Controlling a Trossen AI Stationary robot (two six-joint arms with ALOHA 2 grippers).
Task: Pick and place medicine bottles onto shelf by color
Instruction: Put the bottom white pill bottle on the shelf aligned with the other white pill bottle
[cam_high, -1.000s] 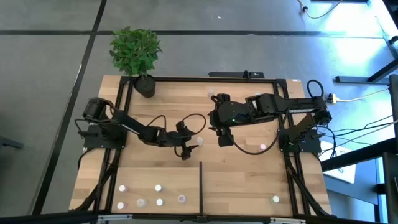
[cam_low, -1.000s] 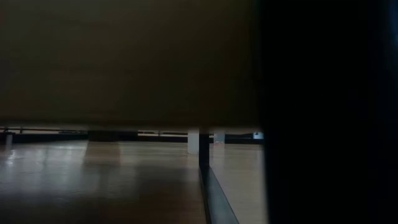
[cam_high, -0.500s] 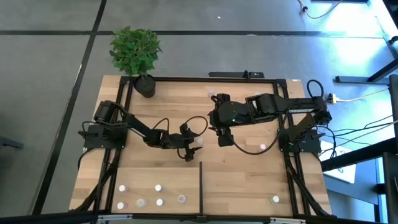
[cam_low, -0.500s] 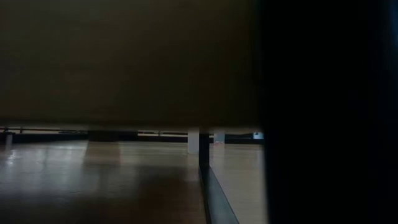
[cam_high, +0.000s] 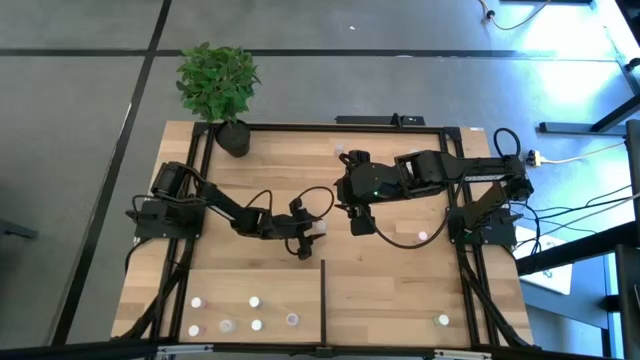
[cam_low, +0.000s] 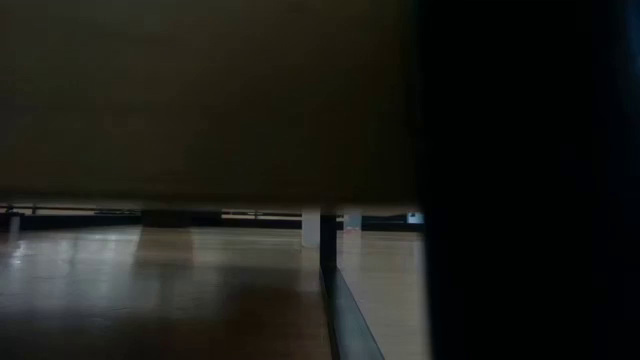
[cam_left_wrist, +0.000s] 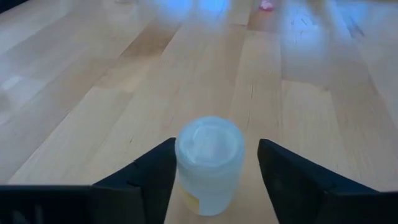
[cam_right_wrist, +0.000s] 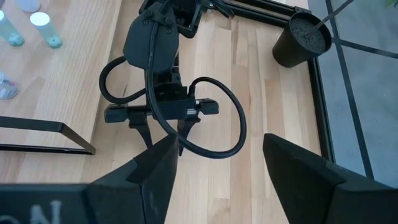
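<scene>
Left end effector (cam_left_wrist: 211, 168) straddles a white-capped medicine bottle (cam_left_wrist: 208, 163) on the shelf (cam_left_wrist: 93, 112)

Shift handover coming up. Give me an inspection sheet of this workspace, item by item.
Surface: light-wood shelf panel edged by black rails, with a short black divider bar.
Job's things: one white-topped bottle between the left tool's fingers; six bottles grouped in the compartment on the left arm's side of the divider; one bottle in the other compartment; a pinkish one near the right arm.
Clutter: potted plant at a far corner.
Grippers: left tool at mid-panel, fingers either side of the bottle, contact not clear; right tool open, holding nothing.
Cables: black loops at both wrists; loose leads beyond the right arm's base.
Surroundings: grey floor; no people seen.
</scene>
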